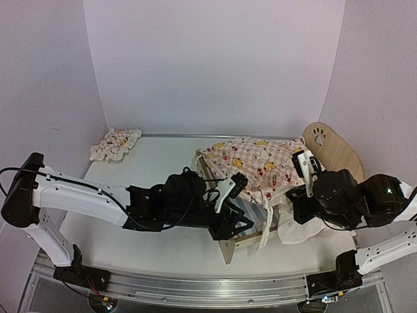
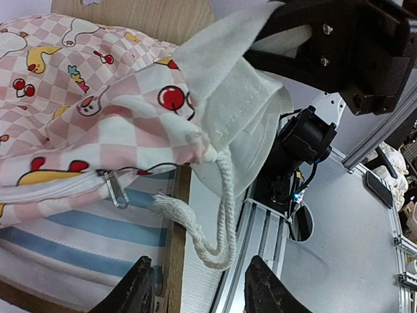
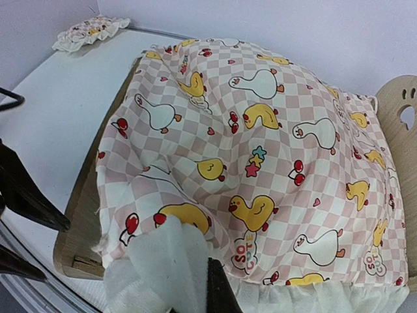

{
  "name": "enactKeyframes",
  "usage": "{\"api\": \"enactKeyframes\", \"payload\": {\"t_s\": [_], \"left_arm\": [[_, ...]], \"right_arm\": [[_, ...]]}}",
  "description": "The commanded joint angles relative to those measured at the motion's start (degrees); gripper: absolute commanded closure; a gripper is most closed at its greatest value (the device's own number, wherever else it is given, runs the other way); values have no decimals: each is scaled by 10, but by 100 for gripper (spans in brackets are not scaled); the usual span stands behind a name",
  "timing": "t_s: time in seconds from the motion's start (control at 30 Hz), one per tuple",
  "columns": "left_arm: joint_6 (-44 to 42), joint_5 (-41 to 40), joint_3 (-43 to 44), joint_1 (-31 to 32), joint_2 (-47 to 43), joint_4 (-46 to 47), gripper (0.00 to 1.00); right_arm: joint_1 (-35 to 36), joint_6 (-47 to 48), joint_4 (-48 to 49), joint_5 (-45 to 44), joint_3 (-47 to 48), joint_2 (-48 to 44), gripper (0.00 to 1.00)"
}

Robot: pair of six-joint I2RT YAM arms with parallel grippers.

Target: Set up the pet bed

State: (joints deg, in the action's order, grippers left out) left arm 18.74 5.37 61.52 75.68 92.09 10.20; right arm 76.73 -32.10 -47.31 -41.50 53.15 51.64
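The pet bed [image 1: 333, 151] stands right of centre, its plywood headboard with the paw cutout at the far right. A pink checkered duck-print cover [image 1: 255, 163] lies bunched over its blue-and-white striped base [image 2: 78, 228]. My right gripper [image 3: 195, 277] is shut on the cover's white ruffle [image 3: 166, 257] at the near right corner, lifting it. In the left wrist view that same gripper [image 2: 339, 39] pinches the white fabric. My left gripper [image 2: 202, 287] hangs by the bed's side rail [image 2: 174, 222], jaws apart. A white cord loop [image 2: 218, 241] dangles just ahead of them, touching neither finger.
A small ruffled pillow [image 1: 115, 143] lies at the far left of the white table [image 1: 150, 169]. The metal rail [image 1: 195, 287] carrying the arm bases runs along the near edge. White walls close in the back and sides.
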Motion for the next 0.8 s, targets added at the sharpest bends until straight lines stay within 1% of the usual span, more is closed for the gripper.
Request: {"api": "enactKeyframes", "payload": {"t_s": [0.0,0.23,0.37,0.43,0.47,0.57,0.6,0.7,0.77], "left_arm": [[-58,-19,20,13,33,102,54],[-78,5,62,27,98,113,55],[-84,10,67,42,118,112,54],[-83,11,69,45,132,113,56],[-85,8,73,47,139,112,58],[-96,-12,75,56,147,109,74],[-98,-18,73,57,147,108,76],[-104,-40,71,61,146,101,78],[-107,-45,76,62,152,95,86]], "right_arm": [[-3,22,54,2,10,1,100],[-5,45,64,10,31,19,100],[-5,47,64,10,32,20,100],[-5,48,64,9,32,18,100],[-5,49,64,9,32,16,100],[-6,52,64,7,34,14,100],[-6,53,64,5,34,12,100],[-7,56,64,4,36,9,100],[-8,60,64,5,44,12,100]]}}
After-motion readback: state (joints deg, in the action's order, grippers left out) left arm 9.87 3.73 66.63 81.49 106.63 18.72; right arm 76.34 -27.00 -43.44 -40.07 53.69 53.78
